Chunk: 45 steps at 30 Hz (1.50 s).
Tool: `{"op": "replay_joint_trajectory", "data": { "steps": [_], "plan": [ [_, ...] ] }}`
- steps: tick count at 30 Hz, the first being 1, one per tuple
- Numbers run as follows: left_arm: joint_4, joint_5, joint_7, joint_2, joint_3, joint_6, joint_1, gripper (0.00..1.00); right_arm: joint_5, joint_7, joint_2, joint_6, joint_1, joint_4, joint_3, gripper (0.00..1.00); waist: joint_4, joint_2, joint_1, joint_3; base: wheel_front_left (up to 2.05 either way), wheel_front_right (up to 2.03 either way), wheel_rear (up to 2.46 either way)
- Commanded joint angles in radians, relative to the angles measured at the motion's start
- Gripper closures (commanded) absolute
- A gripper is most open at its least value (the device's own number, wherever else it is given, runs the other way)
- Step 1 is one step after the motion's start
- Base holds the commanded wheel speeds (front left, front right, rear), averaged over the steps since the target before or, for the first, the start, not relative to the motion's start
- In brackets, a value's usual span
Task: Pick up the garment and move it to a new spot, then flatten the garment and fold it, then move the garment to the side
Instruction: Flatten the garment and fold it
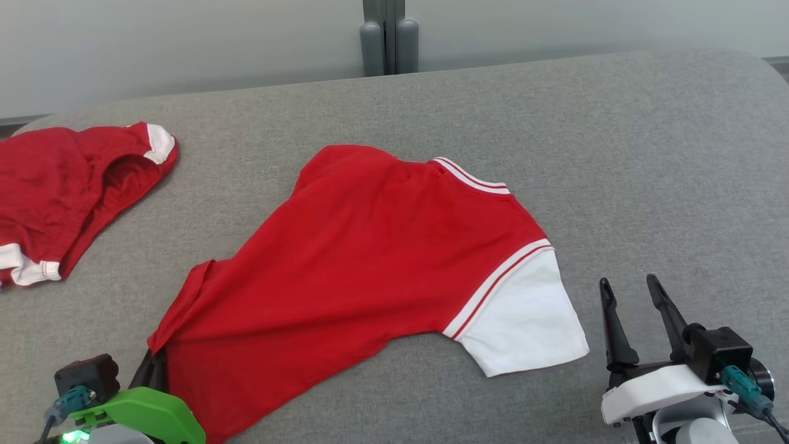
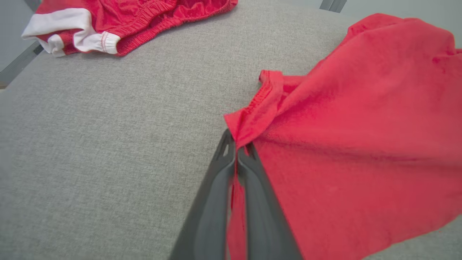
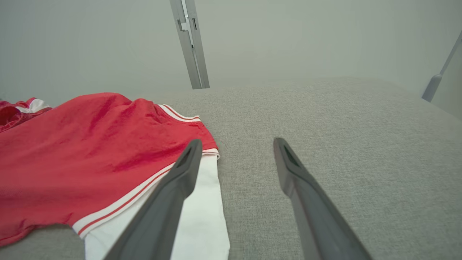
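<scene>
- Red T-shirt (image 1: 370, 259) near the middle of the grey surface (image 1: 647, 154), mostly flat, lying slantwise; striped collar (image 1: 471, 177) at the far end, hem toward the robot's near left.
- White sleeve (image 1: 524, 320) with red-and-white trim, spread flat on the shirt's right side, near the right end effector (image 1: 629, 281).
- Left end effector (image 2: 236, 144) at the near left edge of the head view, fingers (image 2: 213, 195) pressed together, pinching a bunched corner of the shirt's hem; red cloth caught between the two dark fingers and running down the gap, as seen from the left wrist.
- Hem beside the pinch folded over; stitched edge visible.
- Right end effector at the near right, fingers spread wide, holding nothing; just beside the white sleeve, apart from it in the head view; one finger overlapping the sleeve in the right wrist view, contact impossible to tell.
- Second red garment (image 1: 68, 185) with white cuffs, crumpled at the far left of the surface, well apart from the shirt.
- Pale wall (image 1: 185, 49) behind the surface; grey post (image 1: 388, 37) upright at its far edge.
</scene>
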Motion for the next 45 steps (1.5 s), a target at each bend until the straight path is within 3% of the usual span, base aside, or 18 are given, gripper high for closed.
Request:
{"op": "replay_joint_trajectory", "data": {
  "steps": [1,2,3,4,5,13,20,25,29,35,39,45],
  "plan": [
    [-0.004,0.008,0.007,0.012,0.001,0.005,0.006,1.00,0.004,-0.003,-0.002,-0.002,-0.012,0.002,0.004,0.00,0.010,0.0000,0.0000,-0.001,0.00,0.00,0.00],
    [-0.006,0.013,0.008,0.012,-0.003,0.001,-0.008,0.91,0.004,-0.003,-0.002,-0.001,-0.015,0.004,0.007,0.00,0.013,0.0000,0.0000,-0.001,0.00,0.00,0.00],
    [-0.002,0.017,0.008,0.012,-0.006,-0.003,-0.021,0.64,0.005,-0.003,-0.002,-0.001,-0.017,0.005,0.007,0.00,0.016,0.0000,0.0000,-0.001,0.00,0.00,0.00],
    [0.010,0.026,0.007,0.010,-0.012,-0.008,-0.034,0.11,0.005,-0.003,-0.002,-0.002,-0.018,0.006,0.009,0.00,0.017,0.0000,0.0000,-0.002,0.00,0.00,0.00],
    [0.022,0.031,0.006,0.008,-0.017,-0.009,-0.042,0.00,0.005,-0.003,-0.002,-0.001,-0.019,0.008,0.010,0.00,0.018,0.0000,0.0000,-0.003,0.00,0.00,0.00],
    [0.058,0.106,-0.108,-0.035,0.068,-0.020,-0.044,0.00,-0.008,-0.003,-0.002,-0.002,-0.004,-0.008,0.004,0.00,-0.002,0.0000,0.0000,-0.033,0.00,0.00,0.00],
    [-0.078,0.393,-0.111,-0.159,0.256,-0.056,0.062,0.00,-0.038,-0.003,-0.002,-0.001,0.024,-0.059,-0.022,0.00,-0.009,0.0000,0.0000,-0.067,0.00,0.00,0.00],
    [-0.127,0.538,-0.111,-0.278,0.367,-0.183,0.169,0.00,-0.055,-0.003,-0.002,-0.001,0.051,-0.083,-0.018,0.00,-0.005,0.0000,0.0000,-0.098,0.00,0.00,0.00],
    [-0.124,0.638,-0.111,-0.349,0.442,-0.290,0.234,0.00,-0.057,-0.003,-0.002,-0.001,0.069,-0.090,-0.012,0.00,-0.001,0.0000,0.0000,-0.115,0.00,0.00,0.00],
    [-0.116,0.731,-0.111,-0.441,0.551,-0.413,0.291,0.00,-0.051,-0.003,-0.002,-0.001,0.092,-0.080,0.006,0.00,0.006,0.0000,0.0000,-0.140,0.00,0.00,0.00],
    [-0.115,0.770,-0.111,-0.480,0.605,-0.474,0.308,0.00,-0.040,-0.003,-0.002,-0.001,0.099,-0.067,0.021,0.00,0.003,0.0000,0.0000,-0.151,0.00,0.00,0.00],
    [-0.116,0.801,-0.111,-0.509,0.647,-0.511,0.315,0.00,-0.036,-0.003,-0.002,-0.002,0.107,-0.047,0.034,0.00,0.005,0.0000,0.0000,-0.161,0.00,0.00,0.00]
  ]
}}
